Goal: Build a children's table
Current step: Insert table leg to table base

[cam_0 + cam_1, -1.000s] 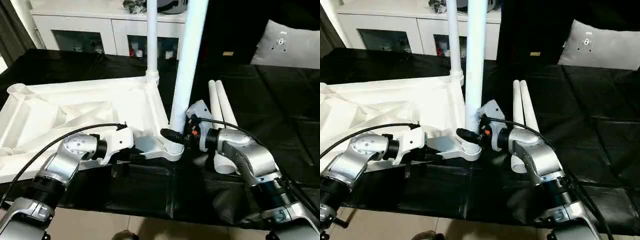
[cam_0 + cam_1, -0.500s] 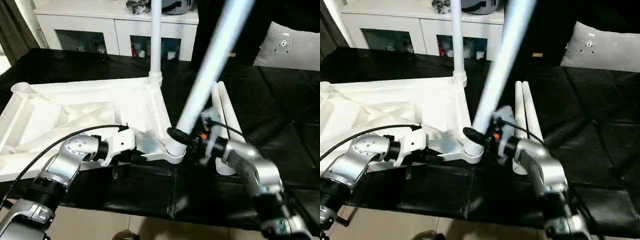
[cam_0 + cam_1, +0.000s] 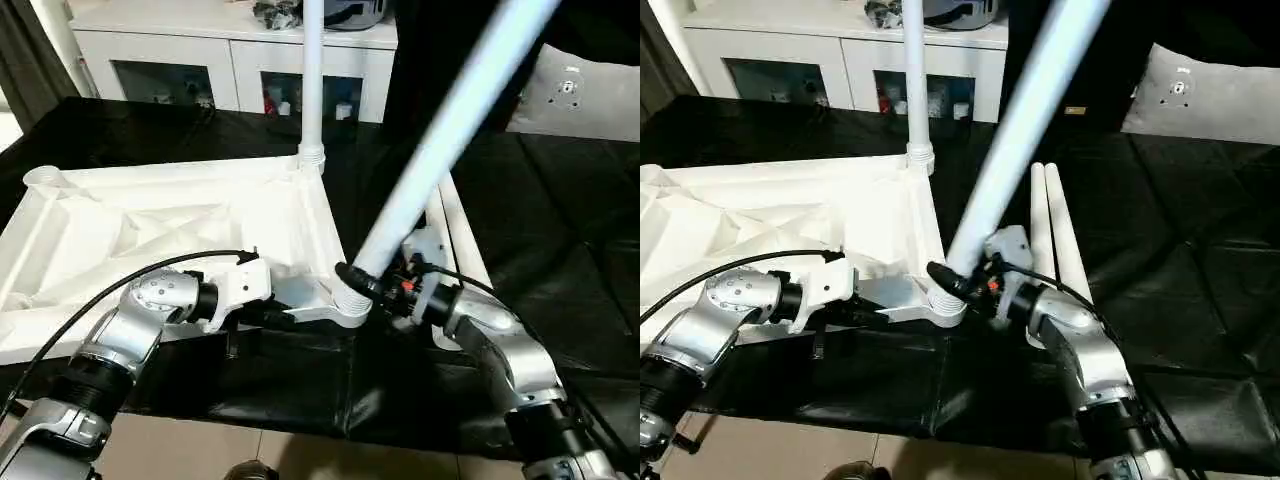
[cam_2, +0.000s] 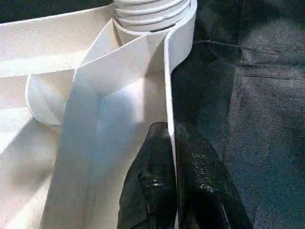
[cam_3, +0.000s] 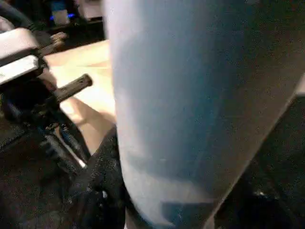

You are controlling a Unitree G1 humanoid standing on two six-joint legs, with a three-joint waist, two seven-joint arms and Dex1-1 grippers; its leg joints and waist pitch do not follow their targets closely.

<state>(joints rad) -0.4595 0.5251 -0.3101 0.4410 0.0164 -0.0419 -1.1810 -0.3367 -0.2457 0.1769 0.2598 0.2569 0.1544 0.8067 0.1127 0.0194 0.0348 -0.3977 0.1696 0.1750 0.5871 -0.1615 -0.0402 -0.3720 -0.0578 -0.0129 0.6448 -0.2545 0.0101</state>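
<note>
Lying upside down on the black-covered table (image 3: 560,230), the white table top (image 3: 150,230) shows its ribbed underside in the left eye view; one leg (image 3: 312,70) stands upright in the far corner socket, and a second leg (image 3: 450,130) leans steeply toward the right with its base at the near corner socket (image 3: 345,300). The right gripper (image 3: 375,283) clasps that leaning leg just above the socket, while the left gripper (image 3: 285,318) sits at the top's near edge beside the same corner. From the right eye view, two spare legs (image 3: 1055,240) lie side by side on the black cloth just right of the top, and a white cabinet (image 3: 840,60) with glass doors stands behind. Seen from the left wrist, two black fingers (image 4: 152,191) are pinched on the thin white rim (image 4: 169,95) of the top, the ringed socket just beyond. At the right wrist, the pale leg (image 5: 176,109) stands between that gripper's fingers (image 5: 100,191), which clasp it.
</note>
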